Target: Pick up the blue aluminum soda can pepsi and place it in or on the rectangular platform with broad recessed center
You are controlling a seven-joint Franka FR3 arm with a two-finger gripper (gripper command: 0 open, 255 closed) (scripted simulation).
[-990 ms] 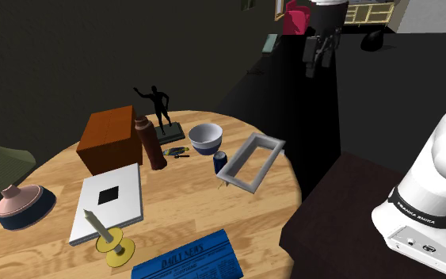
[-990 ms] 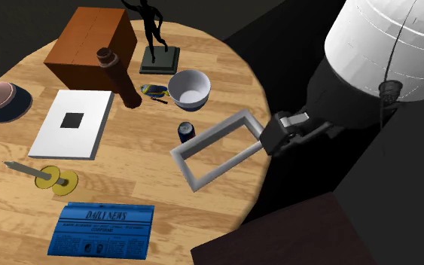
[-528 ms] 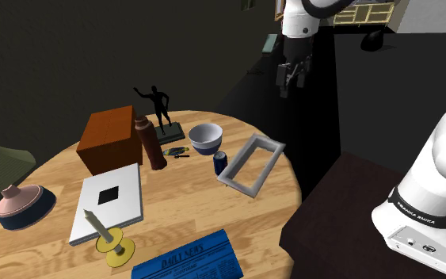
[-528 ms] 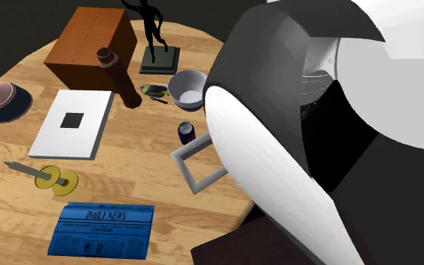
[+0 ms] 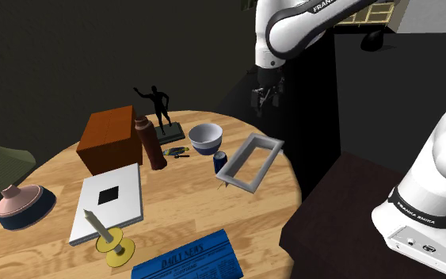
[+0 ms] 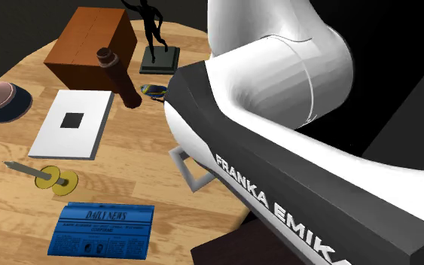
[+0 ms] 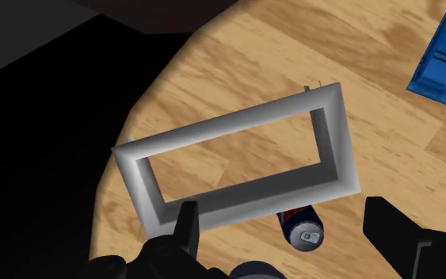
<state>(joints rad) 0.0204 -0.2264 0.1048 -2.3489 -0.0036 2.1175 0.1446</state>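
blue soda can (image 5: 220,161) stands upright on the wooden counter (image 5: 183,208), just outside the grey frame (image 5: 237,181), so the carry should be short. further right, the tool (image 5: 262,101) hangs high above, fingers (image 7: 188,228) wide apart and empty, aimed down, likely lining up a top grasp.

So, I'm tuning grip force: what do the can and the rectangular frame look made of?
Can: likely metal, given its blue side and silvery top with a dark opening. Frame: plain matte grey, no grain or gloss; material unclear.
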